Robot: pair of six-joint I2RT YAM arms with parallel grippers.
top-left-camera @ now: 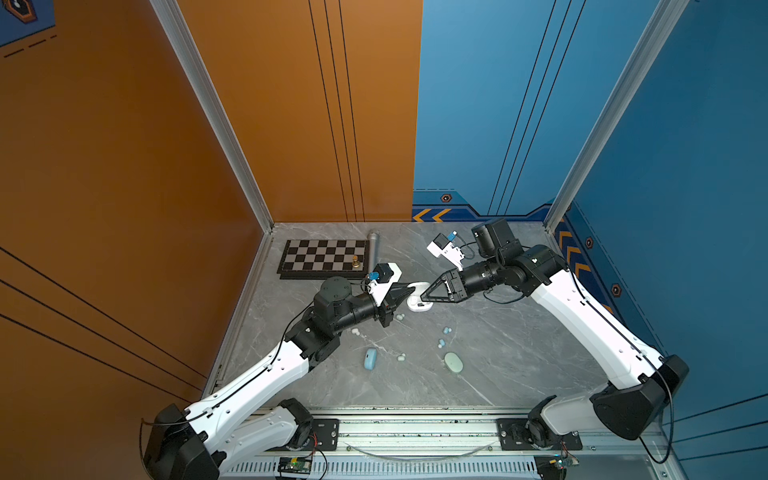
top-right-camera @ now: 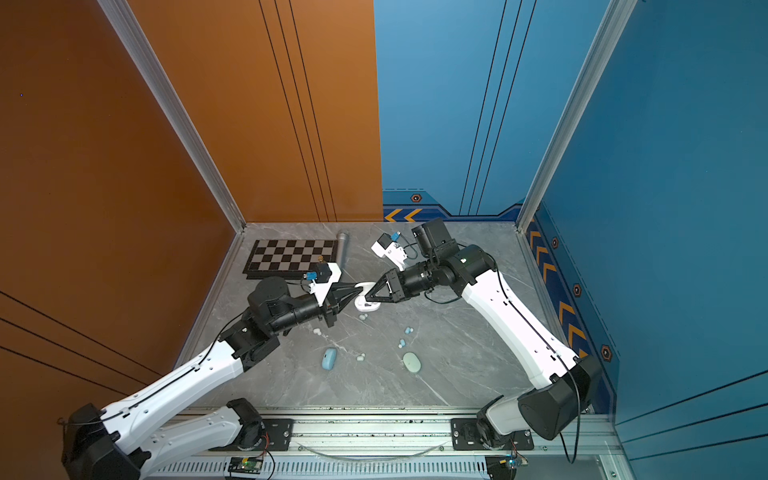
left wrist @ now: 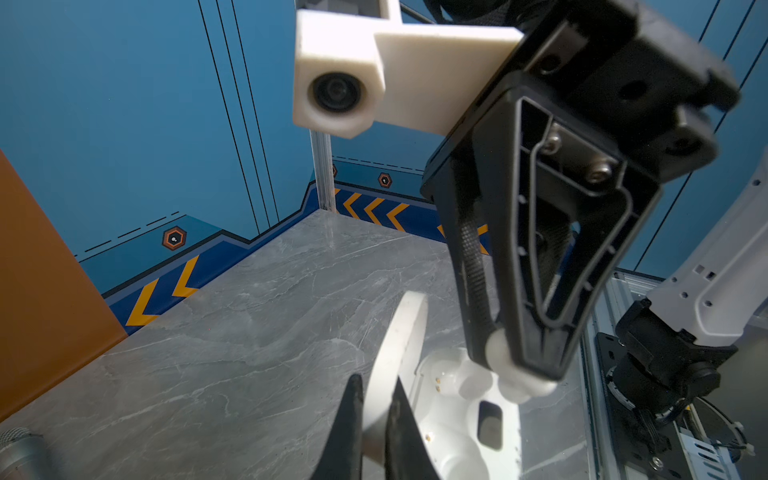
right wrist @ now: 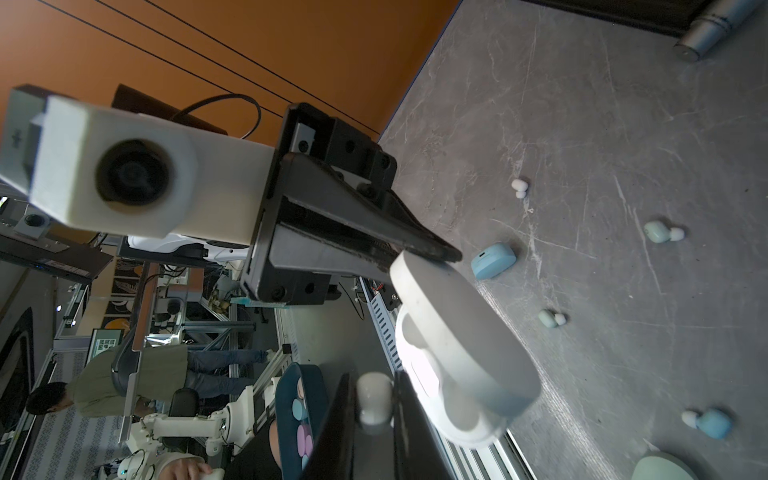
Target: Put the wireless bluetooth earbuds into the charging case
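Right gripper [right wrist: 374, 384] pinching 1 white earbud [left wrist: 519, 388], poised just above the open white case [left wrist: 457, 415] at mid-table. Left gripper [left wrist: 376, 388] clamped on the lid [left wrist: 403, 332], propping it upright. The empty well looks to sit just under the bud, a shade toward the lid, so the right arm has only a short drop. 5 more earbuds [top-left-camera: 446, 330] lie loose on the table [top-left-camera: 519, 353], well apart from both grippers.
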